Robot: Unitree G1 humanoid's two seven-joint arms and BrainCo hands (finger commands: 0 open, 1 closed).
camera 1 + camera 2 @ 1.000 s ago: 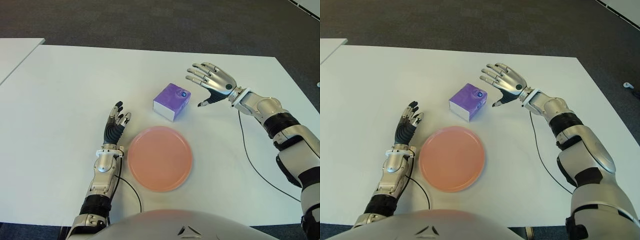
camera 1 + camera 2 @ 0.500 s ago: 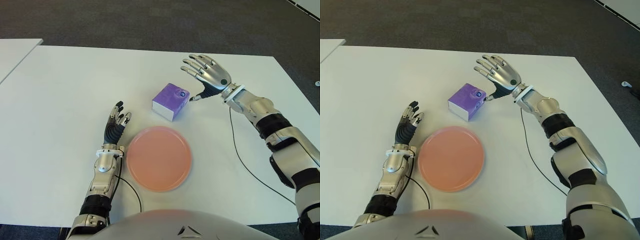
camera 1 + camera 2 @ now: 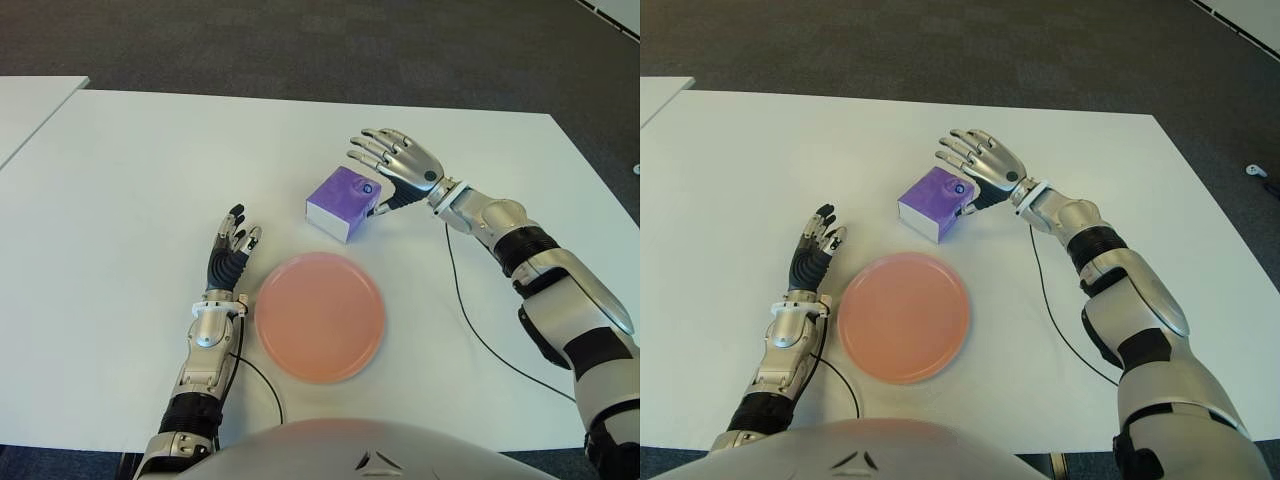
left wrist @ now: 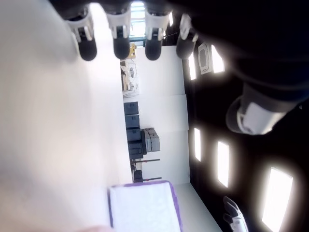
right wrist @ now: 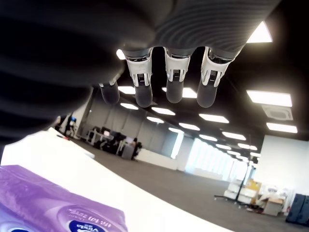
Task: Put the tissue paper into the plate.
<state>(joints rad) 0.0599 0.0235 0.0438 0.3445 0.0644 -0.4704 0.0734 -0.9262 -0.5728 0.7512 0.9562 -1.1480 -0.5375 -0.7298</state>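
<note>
A purple tissue pack with a white side lies on the white table, just behind a round pink plate. My right hand hovers over the pack's right end, fingers spread above its top and the thumb at its right edge; nothing is grasped. The right wrist view shows the pack close under the outstretched fingers. My left hand is idle to the left of the plate, fingers straight. The pack also appears in the left wrist view.
A black cable runs across the table right of the plate. Another white table stands at the far left. Dark carpet lies beyond the table's far edge.
My right hand has moved left, from clear of the pack's right side to over its right end. The pack, plate and left hand have stayed put.
</note>
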